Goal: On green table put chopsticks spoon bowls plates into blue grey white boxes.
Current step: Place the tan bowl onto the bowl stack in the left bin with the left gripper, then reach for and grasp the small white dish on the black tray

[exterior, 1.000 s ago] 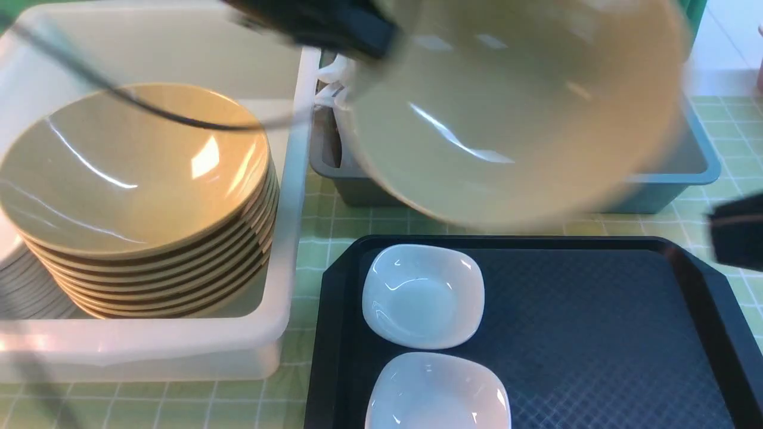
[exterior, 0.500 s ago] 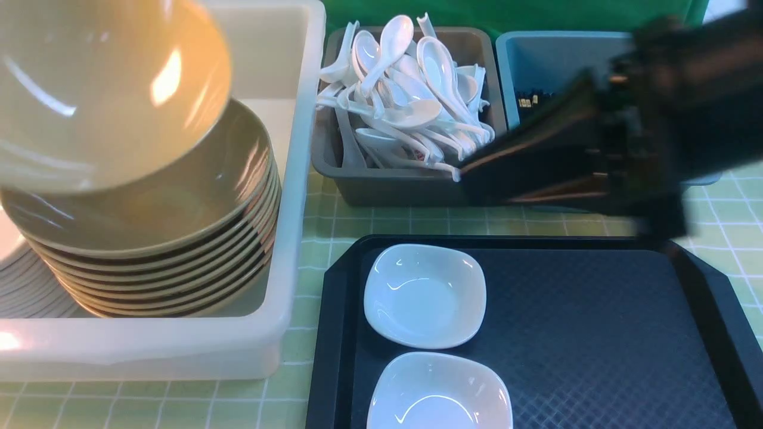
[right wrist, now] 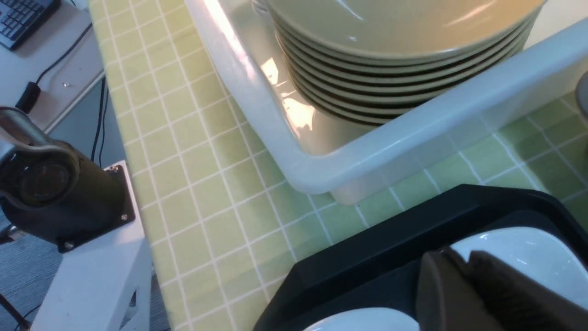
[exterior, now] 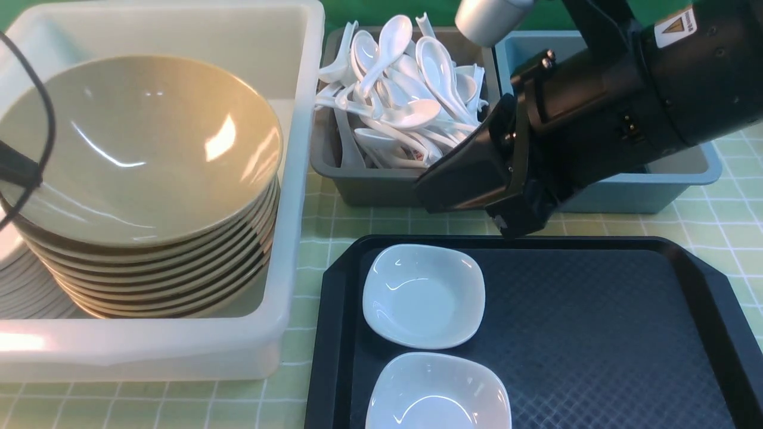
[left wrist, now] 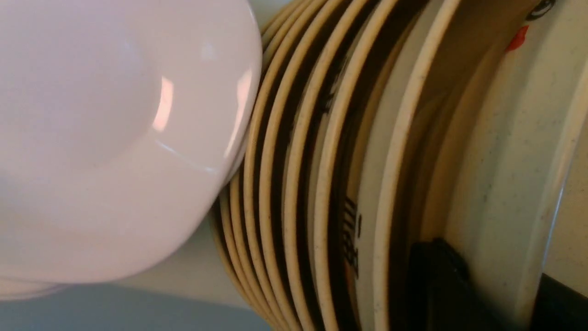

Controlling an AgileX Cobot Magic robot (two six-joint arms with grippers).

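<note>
ok, the tan bowl (exterior: 143, 149) now sits on top of the bowl stack (exterior: 173, 280) inside the white box (exterior: 286, 310), slightly tilted, not nested flat. a second back it is up in the air, blurred, over the far boxes. half a second back it hangs above the stack. so one more bowl is as good as boxed, and by my read only the release is missing. the left gripper (left wrist: 496, 294) is clamped on that bowl's wall, a black finger either side of it in the left wrist view. from the front it is out of sight.

over that same second the right gripper (exterior: 432, 187) swings in from the right edge. it now points down between the grey box (exterior: 369, 187) and the black tray (exterior: 596, 333), jaws look together, nothing in them. likely target is the white dish (exterior: 423, 296) just below it. a second white dish (exterior: 438, 393) lies on the tray nearer the robot. both are unboxed.

the grey box is heaped with white spoons (exterior: 405, 101). the blue box (exterior: 656, 193) is mostly hidden by the right arm, contents can't tell. white plates (exterior: 24, 286) are stacked beside the bowls in the white box.

the surface is a green checked cloth (exterior: 310, 238), flat. off the table edge, the right wrist view shows a desk with a keyboard (right wrist: 23, 16), loose cables, and a dark arm base (right wrist: 55, 193) on a white stand.
</note>
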